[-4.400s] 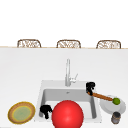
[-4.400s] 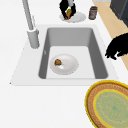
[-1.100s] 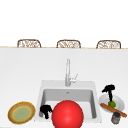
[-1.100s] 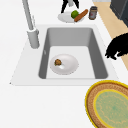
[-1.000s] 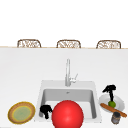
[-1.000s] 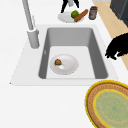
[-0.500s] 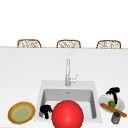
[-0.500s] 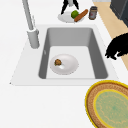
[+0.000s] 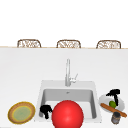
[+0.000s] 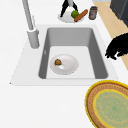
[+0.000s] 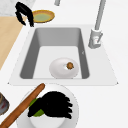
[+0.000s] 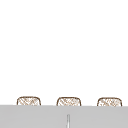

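My right hand (image 9: 113, 93) hovers over a white plate (image 9: 120, 103) on the counter right of the sink, its fingers stretched down toward a green lime (image 9: 113, 104). In the right side view this right hand (image 11: 55, 105) spreads above the plate (image 11: 71, 117), its thumb reaching the lime (image 11: 37, 112); I cannot tell if they touch. A brown stick (image 9: 113, 110) leans across the plate's front. My left hand (image 9: 46, 111) hangs relaxed and empty at the sink's front left corner.
A white dish (image 10: 64, 64) with a small brown lump (image 10: 58, 62) lies in the sink (image 10: 92, 47). A large red ball (image 9: 67, 114) sits in front, a woven yellow plate (image 9: 21, 113) at left, a dark jar (image 9: 115, 117) at right. The faucet (image 9: 67, 72) stands behind.
My right hand has moved from the sink's right rim out over the white plate and settled a little lower and further right toward the lime. The left hand has not moved.
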Action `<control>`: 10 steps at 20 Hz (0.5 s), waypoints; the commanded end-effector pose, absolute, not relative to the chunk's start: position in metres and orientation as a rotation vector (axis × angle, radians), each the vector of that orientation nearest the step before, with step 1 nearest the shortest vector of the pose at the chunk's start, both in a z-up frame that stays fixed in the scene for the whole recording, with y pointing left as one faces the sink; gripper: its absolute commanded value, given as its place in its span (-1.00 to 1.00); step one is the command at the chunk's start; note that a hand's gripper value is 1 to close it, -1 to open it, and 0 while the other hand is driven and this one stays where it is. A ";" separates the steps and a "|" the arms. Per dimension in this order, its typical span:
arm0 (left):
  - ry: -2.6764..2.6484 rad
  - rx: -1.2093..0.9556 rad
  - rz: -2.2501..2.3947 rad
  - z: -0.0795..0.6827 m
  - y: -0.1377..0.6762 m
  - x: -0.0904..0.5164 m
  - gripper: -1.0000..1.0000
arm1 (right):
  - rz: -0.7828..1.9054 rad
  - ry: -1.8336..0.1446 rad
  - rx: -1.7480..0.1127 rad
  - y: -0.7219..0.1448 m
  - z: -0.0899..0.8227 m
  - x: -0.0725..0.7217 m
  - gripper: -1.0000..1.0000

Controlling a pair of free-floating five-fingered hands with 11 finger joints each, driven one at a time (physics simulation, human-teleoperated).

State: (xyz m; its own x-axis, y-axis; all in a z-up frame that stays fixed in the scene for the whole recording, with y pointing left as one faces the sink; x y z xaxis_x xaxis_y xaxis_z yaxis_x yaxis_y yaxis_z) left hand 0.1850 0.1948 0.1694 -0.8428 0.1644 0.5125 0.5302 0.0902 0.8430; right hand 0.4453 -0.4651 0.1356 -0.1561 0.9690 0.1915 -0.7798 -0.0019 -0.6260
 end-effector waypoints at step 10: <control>-2.086 -0.691 -1.816 0.169 0.195 0.185 0.00 | 1.647 -0.838 -0.343 -0.484 0.126 0.408 -1.00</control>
